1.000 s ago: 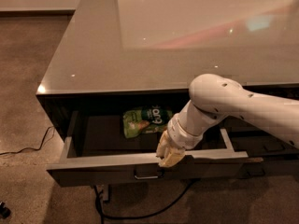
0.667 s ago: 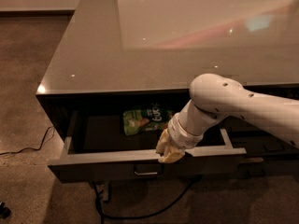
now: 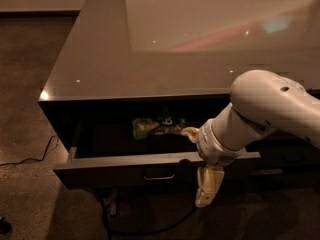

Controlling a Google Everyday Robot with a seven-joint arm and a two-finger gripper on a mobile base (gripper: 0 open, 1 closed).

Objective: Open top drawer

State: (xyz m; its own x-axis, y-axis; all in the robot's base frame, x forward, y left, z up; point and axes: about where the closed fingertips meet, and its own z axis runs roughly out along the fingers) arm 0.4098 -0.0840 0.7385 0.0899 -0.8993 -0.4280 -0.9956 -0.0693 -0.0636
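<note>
The top drawer point(image 3: 115, 176) stands pulled out from the cabinet, its dark front panel facing me with a small metal bar handle point(image 3: 159, 176) at its centre. My gripper point(image 3: 200, 160) is at the drawer's front edge, right of the handle. One pale finger point(image 3: 209, 186) hangs down in front of the panel and the other point(image 3: 190, 132) reaches over the edge into the drawer, so the jaws stand apart. The white arm point(image 3: 260, 109) comes in from the right.
A green snack bag point(image 3: 155, 127) lies inside the drawer near its back. The glossy grey countertop point(image 3: 150, 44) overhangs the cabinet. Another dark drawer front point(image 3: 285, 159) sits to the right behind the arm. A black cable point(image 3: 30, 159) runs on the floor at left.
The gripper has moved right along the drawer's front edge and one finger now hangs lower in front of the panel. The drawer stays open.
</note>
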